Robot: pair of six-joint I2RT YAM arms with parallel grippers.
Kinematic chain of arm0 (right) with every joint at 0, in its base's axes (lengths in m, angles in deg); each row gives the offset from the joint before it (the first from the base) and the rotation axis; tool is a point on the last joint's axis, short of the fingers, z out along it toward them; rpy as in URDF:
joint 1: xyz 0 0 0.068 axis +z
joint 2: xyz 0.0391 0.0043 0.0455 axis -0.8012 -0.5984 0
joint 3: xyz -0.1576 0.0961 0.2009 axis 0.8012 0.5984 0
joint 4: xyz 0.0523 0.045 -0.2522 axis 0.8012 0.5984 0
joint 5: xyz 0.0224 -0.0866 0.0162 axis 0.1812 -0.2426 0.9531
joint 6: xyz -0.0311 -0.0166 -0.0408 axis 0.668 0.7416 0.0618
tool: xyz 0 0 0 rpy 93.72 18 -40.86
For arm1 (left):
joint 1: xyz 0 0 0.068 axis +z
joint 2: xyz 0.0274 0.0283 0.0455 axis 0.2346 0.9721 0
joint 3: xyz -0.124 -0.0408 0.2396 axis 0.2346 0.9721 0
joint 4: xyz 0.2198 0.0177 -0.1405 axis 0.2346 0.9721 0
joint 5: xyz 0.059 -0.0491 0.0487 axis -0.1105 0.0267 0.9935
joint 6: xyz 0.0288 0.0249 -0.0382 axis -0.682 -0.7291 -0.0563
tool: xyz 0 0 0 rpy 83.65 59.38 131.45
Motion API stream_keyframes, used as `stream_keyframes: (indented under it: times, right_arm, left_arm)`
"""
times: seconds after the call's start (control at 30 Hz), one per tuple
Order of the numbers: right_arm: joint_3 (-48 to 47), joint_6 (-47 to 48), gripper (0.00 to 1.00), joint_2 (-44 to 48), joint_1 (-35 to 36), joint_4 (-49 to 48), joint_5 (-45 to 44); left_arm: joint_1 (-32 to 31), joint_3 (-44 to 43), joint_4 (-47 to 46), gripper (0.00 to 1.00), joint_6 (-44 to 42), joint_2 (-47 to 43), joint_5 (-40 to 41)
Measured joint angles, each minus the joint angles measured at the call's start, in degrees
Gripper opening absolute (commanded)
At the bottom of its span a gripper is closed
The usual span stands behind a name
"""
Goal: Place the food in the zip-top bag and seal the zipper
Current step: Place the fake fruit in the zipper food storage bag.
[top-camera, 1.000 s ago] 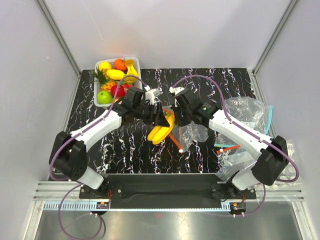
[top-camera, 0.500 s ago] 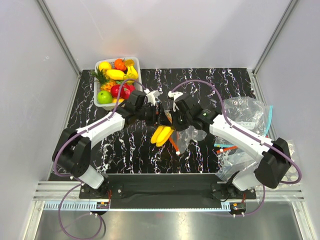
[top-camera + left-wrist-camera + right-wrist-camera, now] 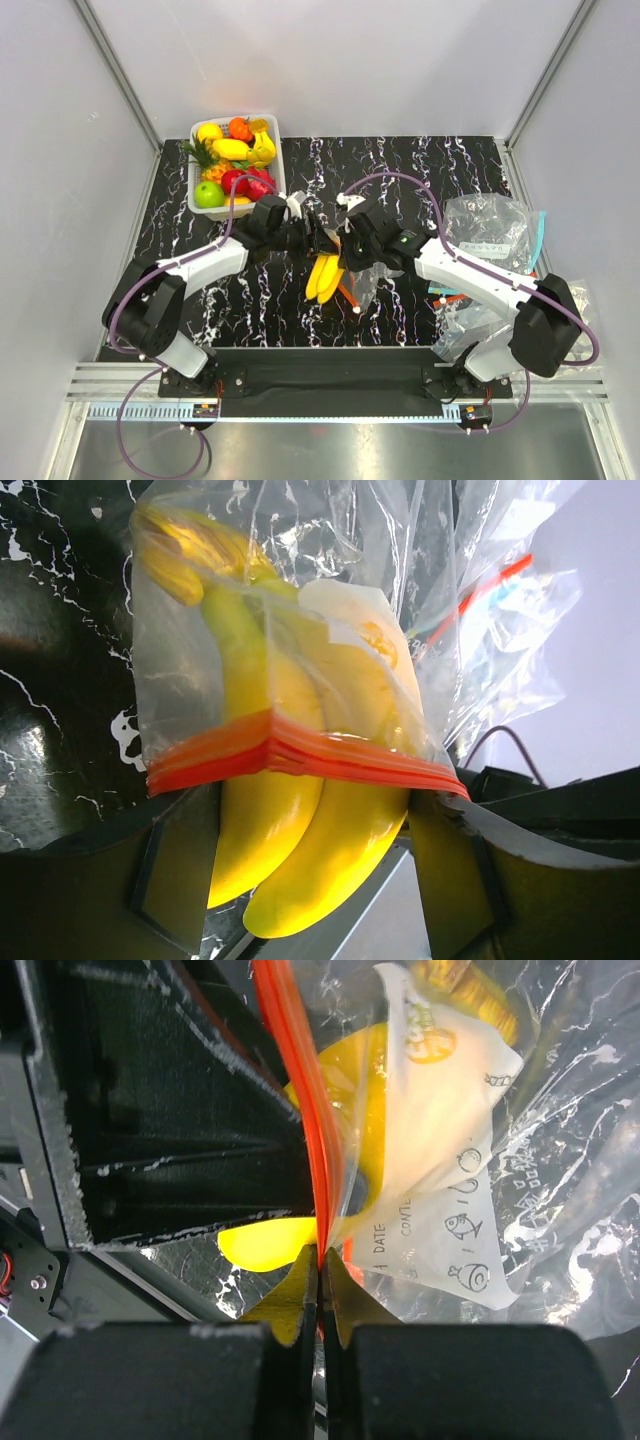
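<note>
- The banana bunch (image 3: 324,277) hangs between the two grippers over the middle of the dark marbled table (image 3: 420,170), stem end inside the clear bag (image 3: 368,285) and the fruit tips sticking out of its mouth
- The left gripper (image 3: 310,880) has its fingers (image 3: 170,875) set wide, one on each side of the bunch, clasping the bare lower part of the bananas just below the bag's mouth
- The orange-red zipper strip (image 3: 300,755) runs across the bananas right above those fingers, with the bag's mouth not closed
- The right gripper (image 3: 320,1272) has its fingers (image 3: 288,1305) pressed together, pinching the zipper strip edge-on
- From the right wrist, the bag's white printed patch (image 3: 440,1190) lies just beside the pinch, with yellow fruit showing behind it
- From above, the two grippers sit close together, the left one just left of the bunch and the right one just right of it
- A white basket (image 3: 236,117) of other toy fruit stands at the table's far left corner, right beside the left gripper
- More crumpled clear bags (image 3: 490,225) lie at the right edge
</note>
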Motion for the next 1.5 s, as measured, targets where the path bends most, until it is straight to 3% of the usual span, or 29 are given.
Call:
stream_keyframes:
  times: [0.17,0.3,0.4,0.53,0.6,0.63,0.67,0.77,0.9,1.2,1.5]
  right_arm:
    - [0.3,0.2,0.01,0.0,0.2,-1.0,-0.7]
    - [1.4,-0.1,0.23,0.0,0.4,-2.4,-0.7]
    - [2.1,-0.2,0.25,0.1,1.0,-2.6,-0.7]
    - [2.5,-0.3,0.39,0.1,1.3,-2.5,-1.6]
    - [2.5,-0.1,0.41,0.1,1.3,-2.3,-2.6]
    - [2.5,0.0,0.41,0.1,1.3,-2.1,-3.1]
    - [2.5,0.0,0.29,0.1,1.4,-2.0,-3.3]
    - [2.9,0.2,0.08,0.1,1.6,-1.9,-4.5]
    - [3.0,-0.2,0.00,0.1,2.1,-1.7,-5.5]
    - [2.9,-1.9,0.00,0.1,3.1,-1.7,-4.5]
    - [2.1,-2.7,0.00,-0.1,4.3,-1.7,-4.2]
  left_arm:
    - [1.2,0.2,-1.1,0.32,3.5,-0.1,0.0]
    - [2.2,2.7,-3.9,0.32,7.6,-2.7,1.8]
    - [2.3,4.7,-5.0,0.32,9.7,-5.7,3.7]
    - [2.3,4.7,-6.8,0.32,11.0,-6.3,4.2]
    - [2.3,4.7,-7.3,0.32,11.6,-6.3,4.3]
    - [2.3,4.7,-7.6,0.32,11.8,-6.3,4.5]
    - [2.3,4.7,-7.8,0.32,12.1,-6.3,4.7]
    - [2.3,4.7,-8.6,0.32,12.8,-6.3,5.1]
    - [2.3,5.4,-10.5,0.32,14.4,-6.3,5.8]
    - [1.6,12.5,-17.1,0.32,20.7,-8.7,11.8]
    - [1.3,13.5,-20.4,0.36,25.6,-10.1,14.4]
